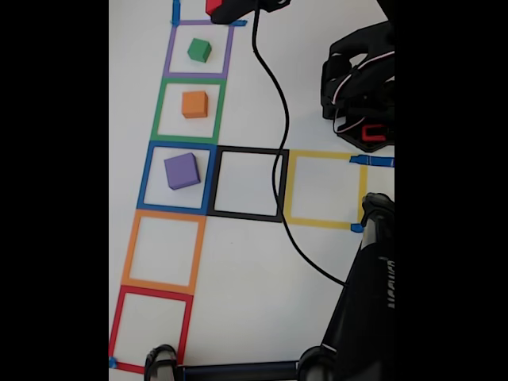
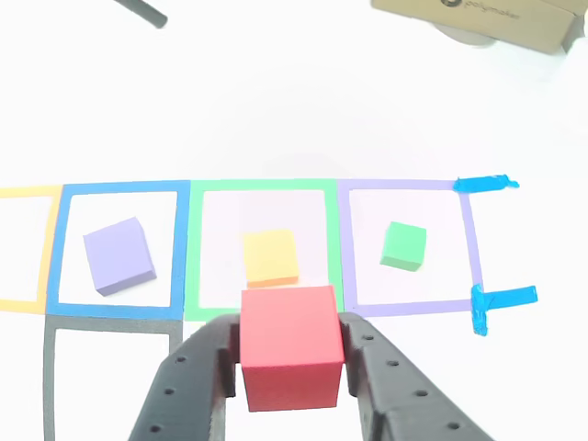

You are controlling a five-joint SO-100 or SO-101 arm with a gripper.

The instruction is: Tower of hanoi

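You've got the small matte red cube [image 2: 291,347] pinched between the two dark, hole-dotted plastic fingers of the tool [image 2: 292,367], one finger flat on each side face. It looks light and rigid, likely foam or painted wood, with crisp edges and a dull finish, so I judge it won't squash and shouldn't slip much. Opposite flat faces are the place to hold it, and that's where you are.

Just beyond the tool sits the pale orange cube [image 2: 271,257] inside its green tape square outline [image 2: 194,248] on the white desk [image 2: 276,110]. Beyond and to the right in the other view is the small green cube [image 2: 403,245] in the lilac tape square outline [image 2: 467,239]; beyond and to the left, the bigger lavender-purple cube [image 2: 118,255] in the blue tape square outline [image 2: 55,248]. All three look the same matte, hard-edged stock, each well apart from its neighbours and resting flat.

In the fixed view the red cube [image 1: 213,7] peeks in at the top edge, past the green cube.
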